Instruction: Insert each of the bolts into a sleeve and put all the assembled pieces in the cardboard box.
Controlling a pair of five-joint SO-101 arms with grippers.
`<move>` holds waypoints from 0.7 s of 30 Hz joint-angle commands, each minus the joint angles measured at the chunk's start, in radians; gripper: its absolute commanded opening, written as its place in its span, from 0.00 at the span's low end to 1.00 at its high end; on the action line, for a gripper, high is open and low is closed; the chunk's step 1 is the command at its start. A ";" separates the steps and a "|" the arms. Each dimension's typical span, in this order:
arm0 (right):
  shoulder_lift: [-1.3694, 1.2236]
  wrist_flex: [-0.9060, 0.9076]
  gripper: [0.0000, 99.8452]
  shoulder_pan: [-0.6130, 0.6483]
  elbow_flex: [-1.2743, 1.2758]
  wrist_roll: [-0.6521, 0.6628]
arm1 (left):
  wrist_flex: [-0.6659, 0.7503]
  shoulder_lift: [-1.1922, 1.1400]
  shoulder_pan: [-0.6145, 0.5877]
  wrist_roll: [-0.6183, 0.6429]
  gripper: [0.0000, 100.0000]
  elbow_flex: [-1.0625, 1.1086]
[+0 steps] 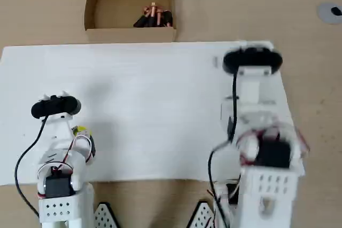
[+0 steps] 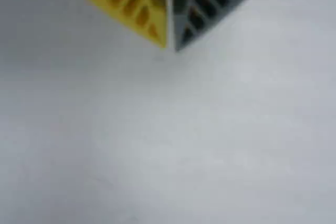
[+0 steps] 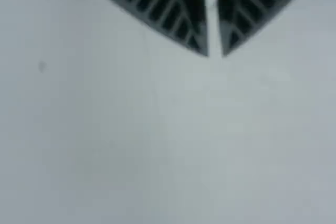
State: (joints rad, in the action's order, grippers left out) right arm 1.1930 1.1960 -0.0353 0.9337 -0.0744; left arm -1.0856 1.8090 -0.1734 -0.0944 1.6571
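The cardboard box (image 1: 96,12) stands beyond the far edge of the white sheet, left of centre. Several assembled bolt-and-sleeve pieces (image 1: 153,17), black with copper parts, lie in a heap in its near right corner. My left gripper (image 2: 169,44), one finger yellow and one grey, is shut with nothing in it, just above the white sheet. My right gripper (image 3: 212,52) has two dark fingers nearly touching, also holding nothing, close over the sheet. In the high view the left arm (image 1: 57,132) sits folded at the near left and the right arm (image 1: 256,126) reaches out over the right side of the sheet.
A white sheet (image 1: 144,110) covers the middle of the wooden table (image 1: 310,68). A grey round disc (image 1: 329,12) sits at the table's far right. Two black ribbed parts (image 1: 104,215) lie at the near edge between the arm bases.
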 commanded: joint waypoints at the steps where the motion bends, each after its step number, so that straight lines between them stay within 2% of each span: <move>1: 0.246 -0.203 0.01 -0.056 0.265 0.012 | 0.002 0.013 0.009 -0.002 0.01 -0.017; 5: 0.427 -0.308 0.01 -0.064 0.538 0.014 | 0.002 0.013 0.009 -0.003 0.01 -0.017; 12: 0.648 -0.310 0.01 -0.059 0.742 0.014 | 0.002 0.013 0.009 -0.003 0.01 -0.017; 21: 0.717 -0.141 0.01 -0.061 0.756 0.009 | 0.002 0.013 0.009 -0.003 0.01 -0.017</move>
State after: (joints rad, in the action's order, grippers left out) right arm 1.8021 1.0104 -0.0859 1.6870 -0.0683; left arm -1.0856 1.8090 -0.1734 -0.0944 1.6571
